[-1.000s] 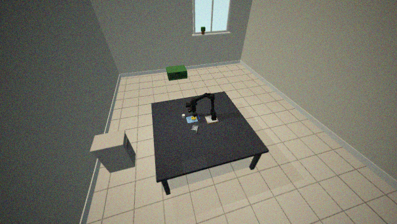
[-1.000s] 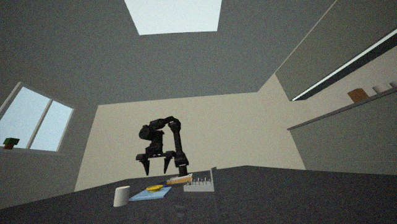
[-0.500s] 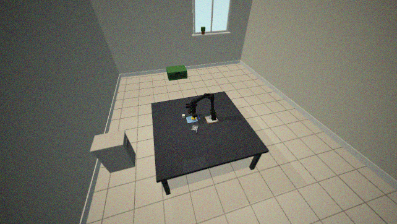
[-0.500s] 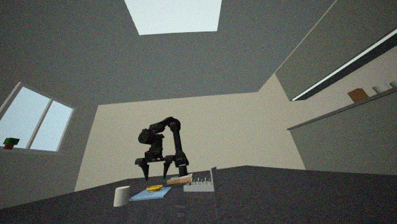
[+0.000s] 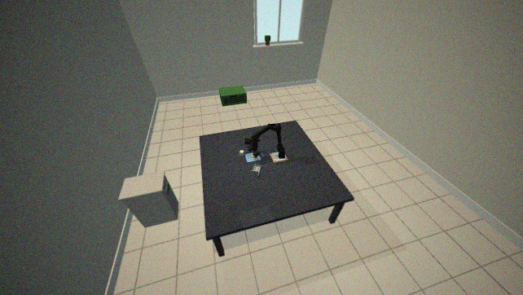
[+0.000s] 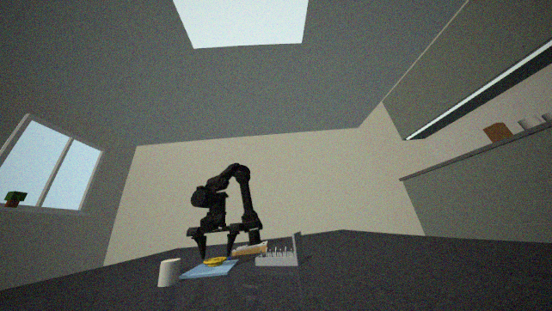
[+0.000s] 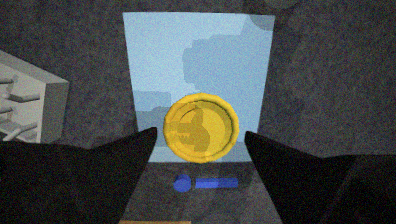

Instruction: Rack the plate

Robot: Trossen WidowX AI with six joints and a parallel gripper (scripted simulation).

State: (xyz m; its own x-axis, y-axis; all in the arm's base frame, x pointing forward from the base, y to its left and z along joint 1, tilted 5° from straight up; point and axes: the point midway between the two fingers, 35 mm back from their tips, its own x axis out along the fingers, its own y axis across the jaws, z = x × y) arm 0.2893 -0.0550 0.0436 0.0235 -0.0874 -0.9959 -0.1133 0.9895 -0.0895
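In the exterior view, a white cylinder (image 5: 241,151) (image 6: 168,272) is being seen nearest, standing upright on the dark table (image 5: 261,191) (image 6: 365,275) (image 7: 330,65). Just beside it, at about 3 o'clock, a light-blue mat (image 5: 249,159) (image 6: 206,271) (image 7: 160,40) is being laid out flat. By this mat the yellow plate (image 6: 214,261) (image 7: 201,128) is being supported, face up.

The gripper (image 5: 256,155) (image 6: 216,257) (image 7: 201,133) is being pointed down over the plate, its 2 fingers being held wide apart. In the wrist view they are being shown at 9 and 3 o'clock of the plate; nothing is being grasped, and the end effector is being kept released. At 6 o'clock of the plate there, a blue rod (image 7: 216,183) and a blue round piece (image 7: 182,183) are being seen.

The dish rack (image 5: 256,169) (image 6: 277,260) (image 7: 55,107) is being placed at 3 o'clock of the plate in the exterior view, no plate being held in its slots. Farther back, the black arm (image 5: 265,129) (image 6: 245,189) is being carried by a pale, orange-edged base.

Beyond the table in the top view, a green box (image 5: 233,95) is being seen at 11 o'clock. Farther off, at 12 o'clock, a small potted plant (image 5: 267,40) (image 6: 14,198) is being held up by the windowsill.
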